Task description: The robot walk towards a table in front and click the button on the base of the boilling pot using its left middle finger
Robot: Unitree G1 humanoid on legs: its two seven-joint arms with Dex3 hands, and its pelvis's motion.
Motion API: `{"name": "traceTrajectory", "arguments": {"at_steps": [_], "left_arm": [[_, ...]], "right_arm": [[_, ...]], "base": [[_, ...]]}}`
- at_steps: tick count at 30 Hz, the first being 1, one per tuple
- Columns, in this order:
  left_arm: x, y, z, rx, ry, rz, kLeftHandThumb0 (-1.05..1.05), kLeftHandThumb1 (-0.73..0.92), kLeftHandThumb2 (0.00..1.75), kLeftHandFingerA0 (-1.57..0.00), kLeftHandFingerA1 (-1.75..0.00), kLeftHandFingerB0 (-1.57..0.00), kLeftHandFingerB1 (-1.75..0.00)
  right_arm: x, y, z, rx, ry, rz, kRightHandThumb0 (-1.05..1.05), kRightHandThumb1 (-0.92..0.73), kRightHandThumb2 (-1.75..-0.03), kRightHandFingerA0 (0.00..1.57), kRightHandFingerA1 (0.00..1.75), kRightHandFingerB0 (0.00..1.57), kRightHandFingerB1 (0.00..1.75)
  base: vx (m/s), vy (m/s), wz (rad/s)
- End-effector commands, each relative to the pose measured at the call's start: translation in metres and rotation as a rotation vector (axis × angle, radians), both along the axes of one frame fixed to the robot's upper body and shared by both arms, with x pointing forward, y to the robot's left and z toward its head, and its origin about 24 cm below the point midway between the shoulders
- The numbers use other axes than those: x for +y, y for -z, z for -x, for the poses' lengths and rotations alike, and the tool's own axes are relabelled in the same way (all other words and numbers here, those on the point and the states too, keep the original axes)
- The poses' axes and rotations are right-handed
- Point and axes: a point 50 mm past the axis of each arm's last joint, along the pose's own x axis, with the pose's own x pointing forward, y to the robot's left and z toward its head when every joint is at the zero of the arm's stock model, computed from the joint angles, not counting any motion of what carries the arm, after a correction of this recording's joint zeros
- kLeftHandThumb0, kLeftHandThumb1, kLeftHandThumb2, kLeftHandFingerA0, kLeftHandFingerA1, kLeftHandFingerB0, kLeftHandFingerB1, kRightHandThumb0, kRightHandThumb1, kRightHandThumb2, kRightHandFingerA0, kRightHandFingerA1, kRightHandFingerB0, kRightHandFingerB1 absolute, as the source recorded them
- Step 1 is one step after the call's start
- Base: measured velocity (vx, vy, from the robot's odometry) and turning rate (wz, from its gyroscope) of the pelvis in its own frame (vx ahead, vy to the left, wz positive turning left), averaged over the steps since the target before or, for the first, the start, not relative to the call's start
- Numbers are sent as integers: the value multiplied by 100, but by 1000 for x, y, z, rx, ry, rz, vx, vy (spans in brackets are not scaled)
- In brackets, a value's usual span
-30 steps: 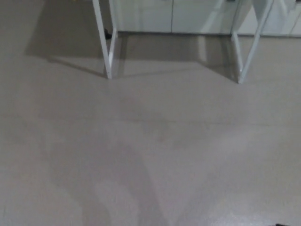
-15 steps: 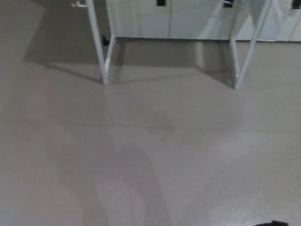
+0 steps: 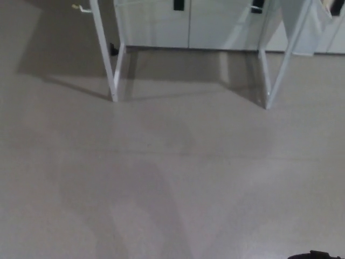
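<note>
Only right hand's tip in view, state impossible to tell. Only desk legs (image 3: 105, 54) ahead on floor (image 3: 172, 178); walk straight, keep centred between legs.

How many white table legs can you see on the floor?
2: the left table leg stands upper left, the right table leg upper right. Others may be hidden beyond the picture's top edge.

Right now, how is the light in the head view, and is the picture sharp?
Head view: dim and slightly soft, without strong glare; the white table legs cast dark shadows leftward on the grey floor; a broad faint shadow lies on the lower floor; pale reflections show on the cabinet doors behind.
</note>
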Motion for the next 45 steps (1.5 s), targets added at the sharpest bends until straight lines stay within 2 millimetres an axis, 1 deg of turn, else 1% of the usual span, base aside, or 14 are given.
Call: {"name": "traceTrajectory", "arguments": {"at_steps": [1, 6, 7, 9, 10, 11, 18, 19, 26, 27, 36, 37, 40, 45], "left_arm": [[4, -2, -1, 0, -8, 4, -46, 43, 70, -52, -50, -36, -43], [6, -4, -1, 0, 11, -11, -48, 43, 71, -55, -51, -36, -43], [6, -4, -1, 2, 13, -10, -40, 50, 55, -59, -41, -41, -33], [7, -4, -1, 6, 17, -8, -39, 50, 55, -59, -41, -40, -33], [6, -4, -1, 5, 19, -8, -48, 43, 71, -55, -52, -35, -43], [6, -5, -1, 4, 19, -7, -47, 43, 71, -55, -52, -34, -43], [6, -3, 0, 12, -17, 25, -44, 43, 69, -59, -52, -35, -42], [6, -3, 0, 14, -18, 25, -44, 43, 70, -55, -51, -34, -42], [8, -8, -8, -2, -4, 18, -45, 43, 70, -57, -52, -34, -42], [8, -8, -8, -2, 3, 12, -47, 43, 71, -55, -51, -34, -42], [7, -7, -9, 2, 12, -2, -47, 43, 71, -57, -52, -34, -42], [7, -9, -15, -5, 20, -16, -48, 43, 72, -57, -52, -34, -43], [6, -10, -18, -14, 30, -24, -49, 43, 72, -57, -52, -35, -43], [6, -9, -18, -7, 37, -24, -48, 44, 73, -56, -52, -36, -44]], "right_arm": [[-4, -1, -2, 9, -2, 36, -31, -46, -54, 71, 44, 51, 39], [-1, -1, -3, 12, -15, 35, -30, -46, -54, 69, 43, 51, 39], [0, -1, -3, 12, -16, 36, -30, -46, -54, 69, 43, 51, 39], [0, -1, -3, 14, -17, 38, -30, -46, -54, 69, 43, 50, 39], [0, 0, -3, 15, -19, 42, -30, -46, -54, 69, 43, 50, 39], [0, 0, -4, 16, -21, 44, -30, -46, -54, 70, 43, 51, 39], [0, 0, -3, 24, -32, 45, -31, -46, -54, 70, 43, 50, 39], [0, 0, -3, 24, -31, 44, -31, -46, -54, 70, 43, 50, 39], [3, -1, -11, 14, -40, 42, -32, -46, -54, 70, 43, 51, 39], [3, -2, -11, 14, -43, 46, -32, -46, -54, 71, 43, 51, 39], [3, -2, -11, 13, -49, 53, -31, -46, -54, 73, 44, 52, 39], [2, -3, -15, 6, -50, 55, -31, -46, -54, 73, 44, 52, 39], [2, -5, -18, 9, -57, 60, -31, -47, -54, 70, 43, 52, 39], [1, -4, -18, 12, -59, 54, -30, -46, -54, 70, 43, 53, 39]], "base": [[151, -70, 7], [185, -108, 7], [203, -203, 9], [202, -256, 9], [197, -276, 25], [325, -280, -132], [218, -223, 15], [116, -59, -2], [166, 45, -7], [174, 283, -27], [164, 38, 5], [189, -132, 12], [175, -200, 14], [225, -359, 22]]}}
